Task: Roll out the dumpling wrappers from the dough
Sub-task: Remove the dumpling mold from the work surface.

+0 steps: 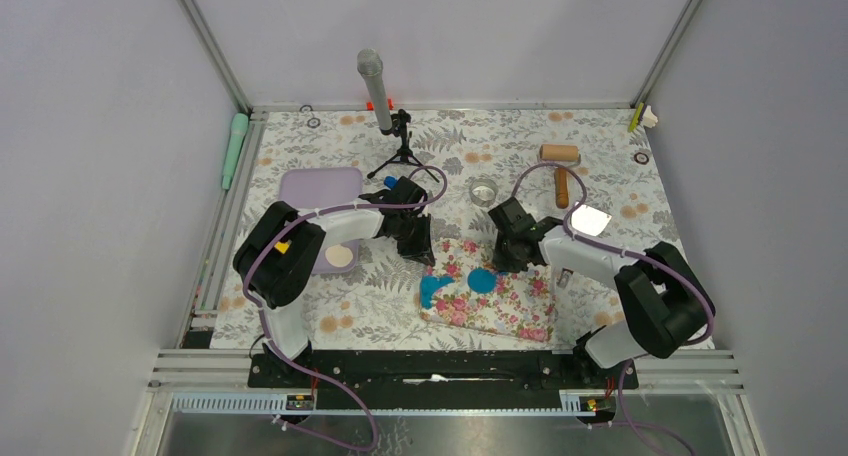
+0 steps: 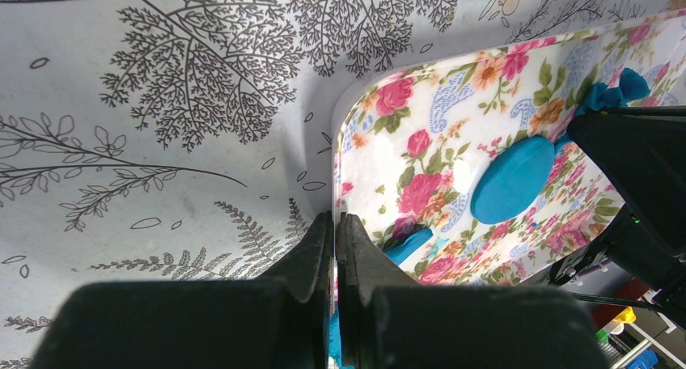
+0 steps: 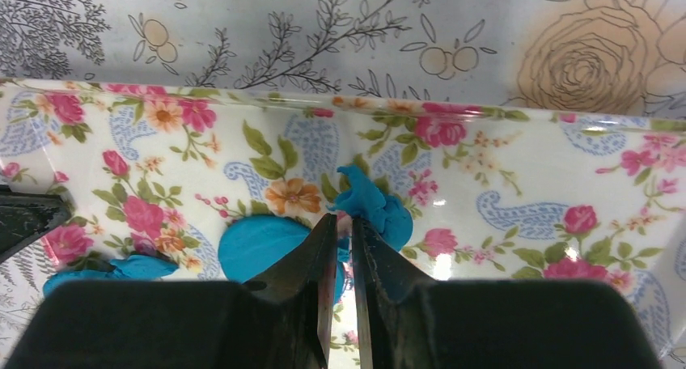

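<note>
Top view: the thin, round, bright blue clay dumpling wrapper [image 1: 482, 279] lies on the floral pink mat [image 1: 520, 311]. It sits at 4 o'clock from the left claw [image 1: 420, 254] and at 7 o'clock from the right claw [image 1: 512, 261], which is nearer. A ragged blue dough scrap [image 1: 432, 289] lies at the wrapper's 9 o'clock.

Left wrist view: the left claw is pressed together on the mat's edge, with the wrapper apart at 2 o'clock.

Right wrist view: the right claw's fingers stand a slit apart, and I cannot tell whether they pinch anything. The wrapper lies just beside the fingers at 9 o'clock.

floral mat [image 1: 500, 311] centre | lavender tray [image 1: 320, 188] left | glass jar [image 1: 483, 191] behind mat | microphone [image 1: 372, 76] on tripod [image 1: 403, 154]
</note>
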Controlling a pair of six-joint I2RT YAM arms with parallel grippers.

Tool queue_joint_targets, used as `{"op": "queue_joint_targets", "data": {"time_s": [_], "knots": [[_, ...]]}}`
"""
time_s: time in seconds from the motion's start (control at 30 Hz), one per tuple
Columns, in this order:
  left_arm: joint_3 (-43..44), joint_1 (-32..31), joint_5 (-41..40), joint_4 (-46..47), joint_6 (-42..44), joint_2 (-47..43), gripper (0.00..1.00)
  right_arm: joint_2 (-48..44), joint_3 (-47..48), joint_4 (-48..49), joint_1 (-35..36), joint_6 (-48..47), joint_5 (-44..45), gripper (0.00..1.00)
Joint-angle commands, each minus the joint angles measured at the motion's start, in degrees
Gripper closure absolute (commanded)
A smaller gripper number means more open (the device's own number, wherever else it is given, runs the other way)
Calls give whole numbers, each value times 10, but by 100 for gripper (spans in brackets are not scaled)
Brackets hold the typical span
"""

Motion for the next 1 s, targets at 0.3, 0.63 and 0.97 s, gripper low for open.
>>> {"op": "queue_joint_targets", "data": {"time_s": [0.3, 0.63, 0.97], "knots": [[-14, 6, -37, -38, 7, 15, 100, -87, -40, -109, -12, -7, 56, 80], [-15, 6, -27, -25, -2, 16, 100, -114, 7, -38, -10, -3, 11, 77], [-14, 7, -27, -34, 2, 13, 100, -7, 35, 29, -10, 8, -17, 87]]}}
